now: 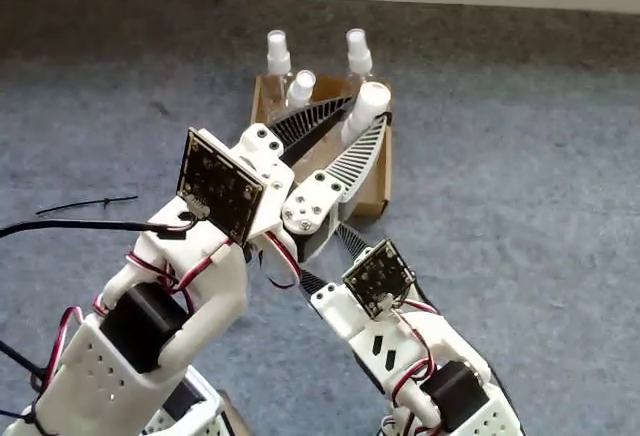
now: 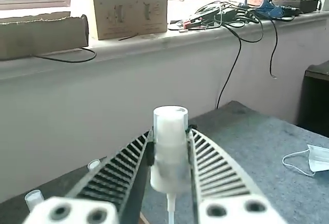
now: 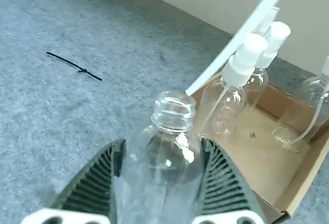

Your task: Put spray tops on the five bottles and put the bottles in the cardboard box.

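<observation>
Remotely, I have the left gripper (image 2: 170,132) clamped on a spray top (image 2: 170,149), its tube (image 2: 170,206) dangling, while the right gripper (image 3: 162,147) holds the open bottle (image 3: 159,178) just beside the box (image 3: 303,178), where four capped bottles (image 1: 277,56) stand. The tube sits beside the neck (image 3: 174,112), not in it. I judge it may snag and bend, or tip the bottle.

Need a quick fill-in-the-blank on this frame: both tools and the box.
The left tool is shut on a ___. The right tool is shut on an uncapped ___. The cardboard box holds ___ capped bottles.
Missing: spray top; bottle; four.
</observation>
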`<state>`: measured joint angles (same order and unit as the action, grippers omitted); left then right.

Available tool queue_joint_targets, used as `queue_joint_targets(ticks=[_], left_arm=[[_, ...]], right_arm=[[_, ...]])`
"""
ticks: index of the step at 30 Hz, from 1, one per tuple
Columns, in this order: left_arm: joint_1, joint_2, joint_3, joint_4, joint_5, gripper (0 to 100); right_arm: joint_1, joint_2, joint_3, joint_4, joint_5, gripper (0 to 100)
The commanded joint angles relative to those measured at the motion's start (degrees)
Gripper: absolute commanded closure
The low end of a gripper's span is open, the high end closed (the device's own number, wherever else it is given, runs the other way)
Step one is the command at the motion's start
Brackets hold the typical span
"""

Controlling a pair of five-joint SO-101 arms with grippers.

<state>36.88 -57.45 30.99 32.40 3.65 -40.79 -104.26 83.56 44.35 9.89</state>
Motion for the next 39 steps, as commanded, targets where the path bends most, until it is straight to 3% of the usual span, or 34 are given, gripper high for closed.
queue_joint_targets(ticks=[1,11,18,39], left_arm=[[0.7,-0.7,-0.2,-1.0,0.0,99],[0.7,-0.8,-0.3,-0.9,0.0,99],[0.7,-0.5,-0.1,-0.9,0.0,99],[-1.2,-0.7,15.7,-1.2,-0.3,99]], right_arm=[[-0.1,-0.7,-1.2,-1.5,-0.7,99.5],[4.4,-0.7,-1.5,-9.0,-1.1,99.5],[10.6,-0.7,-6.2,-12.6,-8.3,99.5],[11.0,-0.7,-14.9,-12.3,-8.2,99.5]])
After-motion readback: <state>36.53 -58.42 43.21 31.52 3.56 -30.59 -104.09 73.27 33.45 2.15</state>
